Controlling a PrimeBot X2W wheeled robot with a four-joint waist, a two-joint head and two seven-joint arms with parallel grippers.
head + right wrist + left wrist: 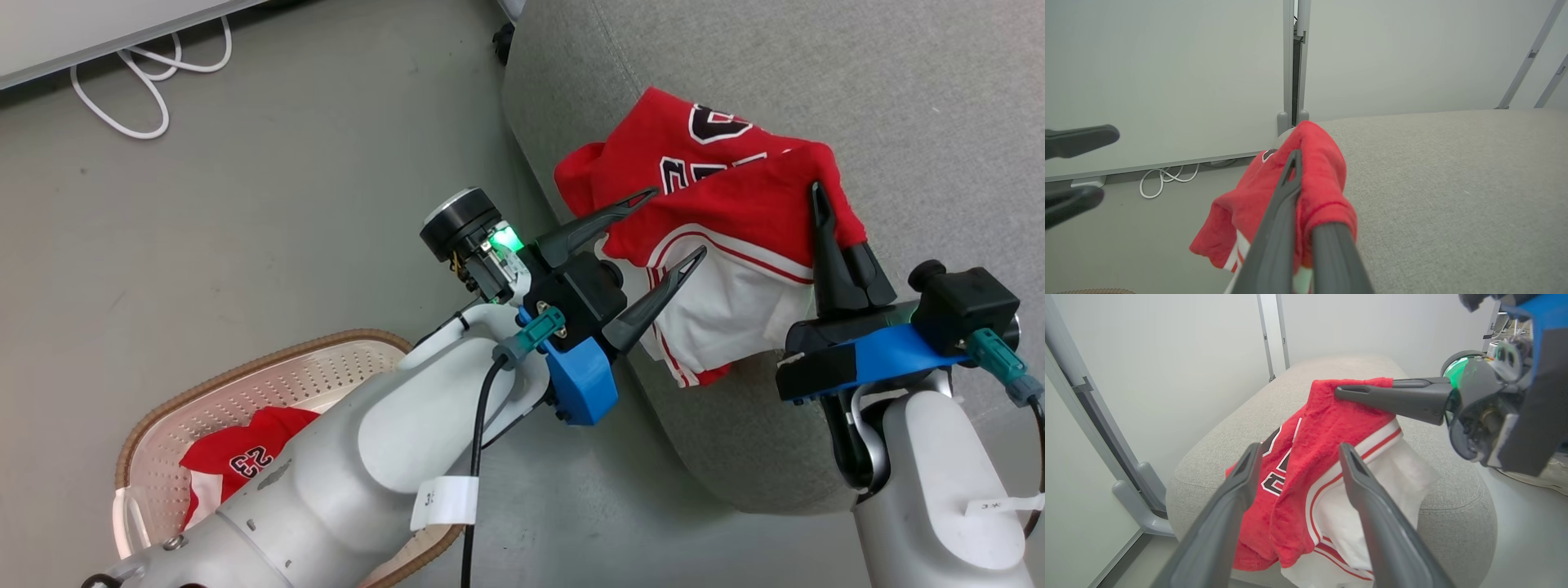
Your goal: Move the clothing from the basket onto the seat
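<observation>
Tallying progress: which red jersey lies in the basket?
The crumpled jersey at lower left, inside the basket; the other jersey drapes the seat edge, pinched by the right pincer.

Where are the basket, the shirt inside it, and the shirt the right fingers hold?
basket (351, 336): head view, brown rim.
shirt in the basket (271, 429): head view, red fabric above its number.
held shirt (735, 200): head view, red upper fold.
</observation>
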